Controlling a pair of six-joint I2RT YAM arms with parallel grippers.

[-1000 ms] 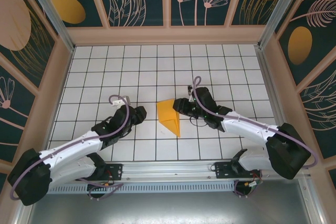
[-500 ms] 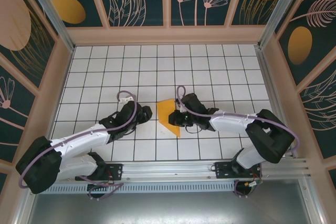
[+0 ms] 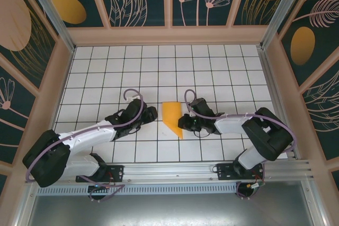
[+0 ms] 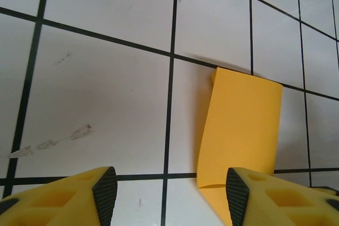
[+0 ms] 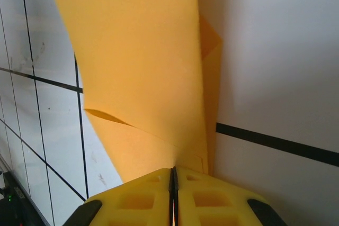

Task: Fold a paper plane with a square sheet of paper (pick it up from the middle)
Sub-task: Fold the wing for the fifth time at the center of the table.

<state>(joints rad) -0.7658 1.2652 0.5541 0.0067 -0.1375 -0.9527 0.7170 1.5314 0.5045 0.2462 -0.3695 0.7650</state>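
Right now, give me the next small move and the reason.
Probably the right gripper, shut on the paper at its edge, should draw the lifted flap leftward across the fold; the left gripper stands open at its left side, free to press.

You are looking at a white worktop (image 3: pixel 106 67) ruled into square tiles by thin black grid lines (image 4: pixel 174 25). In the left wrist view a few faint grey scuff marks (image 4: pixel 63 138) smudge one tile close to a line crossing. Around it stand a pale wooden frame (image 3: pixel 169 35) and dark teal wall panels (image 3: pixel 212 14) painted with pale leaf and flower drawings and orange ovals (image 3: pixel 69 9). Along the near edge you see a silver metal rail (image 3: pixel 175 169) with a grey metal sheet (image 3: pixel 169 205) below it.
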